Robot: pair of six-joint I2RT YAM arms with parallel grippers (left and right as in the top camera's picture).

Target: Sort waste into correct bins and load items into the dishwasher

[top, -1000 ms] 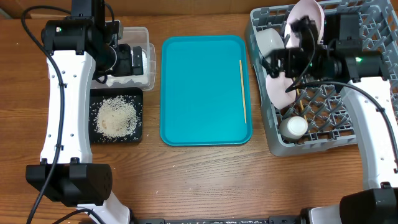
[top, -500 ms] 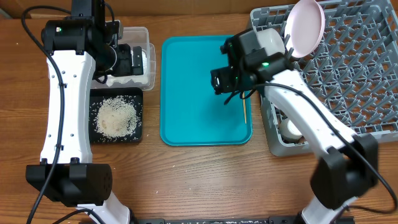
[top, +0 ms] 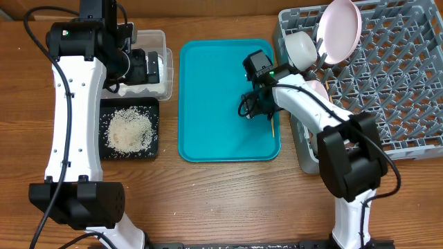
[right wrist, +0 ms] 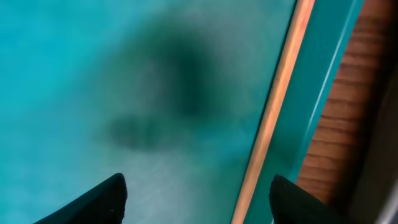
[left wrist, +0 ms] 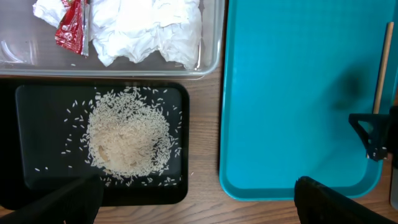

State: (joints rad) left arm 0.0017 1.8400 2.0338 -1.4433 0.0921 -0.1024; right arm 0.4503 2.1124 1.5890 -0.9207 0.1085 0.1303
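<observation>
One pale wooden chopstick [right wrist: 273,118] lies along the right side of the teal tray [top: 214,90]; it also shows in the left wrist view [left wrist: 380,74]. My right gripper [right wrist: 198,186] is open just above the tray, the chopstick between its fingers near the right one; overhead it is at the tray's right side [top: 257,104]. My left gripper [top: 149,66] is open and empty [left wrist: 199,186], above the clear tub [top: 163,40] holding crumpled napkins [left wrist: 149,31] and a red wrapper [left wrist: 71,28]. Rice [left wrist: 127,134] is heaped in the black tray [top: 105,149].
The grey dish rack [top: 394,90] at the right holds an upright plate [top: 339,31] and a bowl [top: 301,48]; another bowl [top: 316,88] is partly behind my right arm. The wood table [top: 228,200] lies in front.
My right arm has swung left out of the dish rack to the teal tray and come down over the chopstick. The left arm has not moved.
</observation>
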